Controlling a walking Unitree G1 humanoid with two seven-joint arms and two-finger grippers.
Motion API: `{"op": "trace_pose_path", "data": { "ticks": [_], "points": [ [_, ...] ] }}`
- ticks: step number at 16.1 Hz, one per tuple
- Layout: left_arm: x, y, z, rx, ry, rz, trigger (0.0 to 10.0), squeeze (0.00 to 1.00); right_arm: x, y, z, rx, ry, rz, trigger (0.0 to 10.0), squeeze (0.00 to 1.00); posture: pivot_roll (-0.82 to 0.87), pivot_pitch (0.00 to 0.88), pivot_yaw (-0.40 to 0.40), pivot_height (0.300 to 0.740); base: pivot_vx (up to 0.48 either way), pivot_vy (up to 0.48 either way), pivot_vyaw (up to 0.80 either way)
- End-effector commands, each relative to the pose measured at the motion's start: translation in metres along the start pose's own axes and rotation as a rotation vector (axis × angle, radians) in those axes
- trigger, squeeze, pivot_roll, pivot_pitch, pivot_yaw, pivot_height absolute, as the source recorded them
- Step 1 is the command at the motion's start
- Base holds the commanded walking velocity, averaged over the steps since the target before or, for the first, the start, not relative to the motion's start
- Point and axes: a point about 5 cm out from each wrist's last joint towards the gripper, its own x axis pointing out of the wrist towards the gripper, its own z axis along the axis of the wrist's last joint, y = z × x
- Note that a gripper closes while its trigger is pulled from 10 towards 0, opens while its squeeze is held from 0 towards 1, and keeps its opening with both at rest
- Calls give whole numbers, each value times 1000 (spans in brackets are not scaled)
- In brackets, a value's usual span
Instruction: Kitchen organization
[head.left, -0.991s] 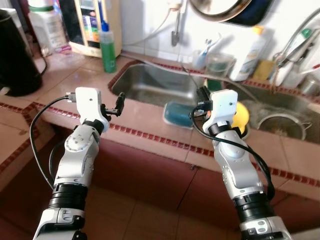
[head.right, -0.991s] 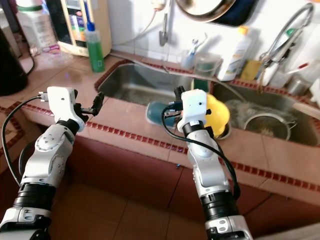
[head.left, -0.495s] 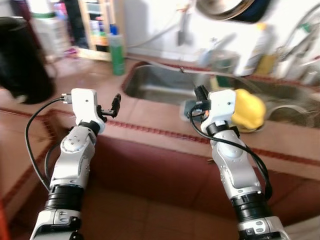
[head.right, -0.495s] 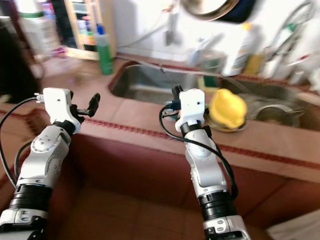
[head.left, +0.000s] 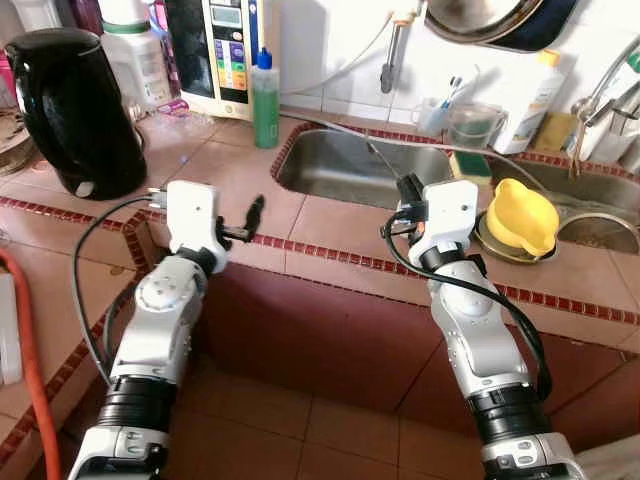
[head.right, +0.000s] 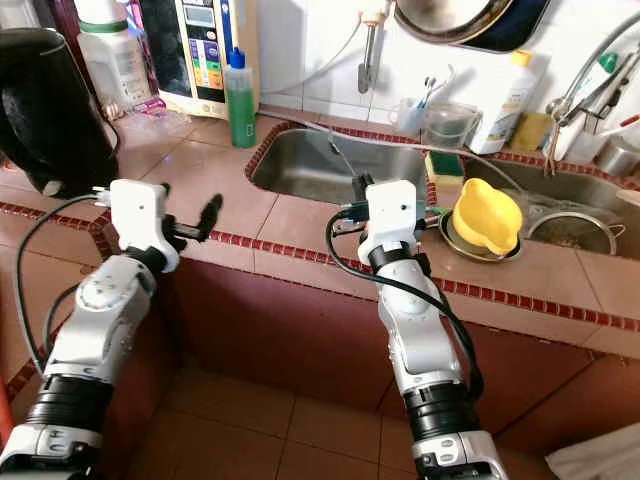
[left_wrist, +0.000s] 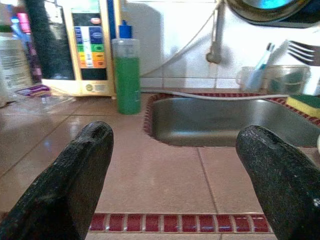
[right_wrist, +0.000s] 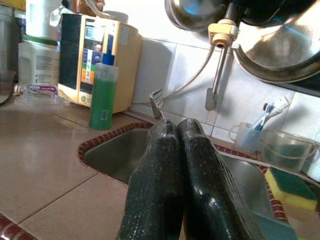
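Left fingers: the left gripper (left_wrist: 172, 175) has its two black fingers (left_wrist: 70, 182) spread wide apart with nothing between them; it hovers over the front edge of the surface (head.left: 330, 225), at about 9 o'clock from the sink.
Right fingers: the right gripper (right_wrist: 175, 185) has its fingers (right_wrist: 157, 180) pressed together, tips touching, holding a fork; it sits above the surface just in front of the sink, at about 9 o'clock from the yellow item.
Sink: the steel sink (head.left: 365, 172) is let into the tiled surface, its basin ringed by small red tiles.
Green bottle: a green soap bottle (head.left: 264, 87) with a blue cap stands upright at about 10 o'clock from the sink, beside a cream appliance (head.left: 228, 52) against the wall.
Kettle: a black kettle (head.left: 75, 110) stands at the far left of the surface, well apart from the left gripper.
Yellow item: a yellow plastic piece (head.left: 520, 215) rests in a round dish at 3 o'clock from the right gripper.
Sponge: a yellow and green sponge (right_wrist: 291, 186) lies at the sink's far rim, near a clear cup holding toothbrushes (right_wrist: 250, 136).
Wall: pans (head.right: 470, 18) hang above the sink.
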Motion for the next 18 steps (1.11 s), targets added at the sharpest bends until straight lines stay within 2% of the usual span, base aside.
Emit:
{"op": "trace_pose_path", "data": {
  "ticks": [1, 8, 11, 15, 16, 18],
  "points": [
    [0, -3, 6, 21, -28, -22, 10000, 0, 4, -3, 5, -13, -7, -2, 10000, 0, -71, 8, -34, 740, 251, 0, 0],
    [1, -6, 3, 24, -11, -28, 10000, 0, 5, -9, 4, -8, 13, -33, 10000, 0, -79, 13, -35, 740, 331, 0, 0],
    [2, -6, 3, 23, -9, -28, 10000, 0, 5, -14, 4, -7, 17, -55, 10000, 0, -83, 13, -37, 740, 382, 0, -683],
    [3, -7, 4, 20, -19, -32, 10000, 0, 6, -15, 6, -23, 11, -57, 10000, 0, -85, 9, -38, 740, 368, 0, 0],
    [3, -8, 5, -35, -37, -33, 10000, 0, 6, -14, 6, -20, 11, -59, 10000, 0, -86, 8, -38, 740, 0, 0, 0],
    [4, -9, 5, -51, -31, -24, 10000, 0, 7, -14, 5, 8, 27, -70, 10000, 0, -88, 4, -39, 740, 0, 0, 0]
  ]
}}
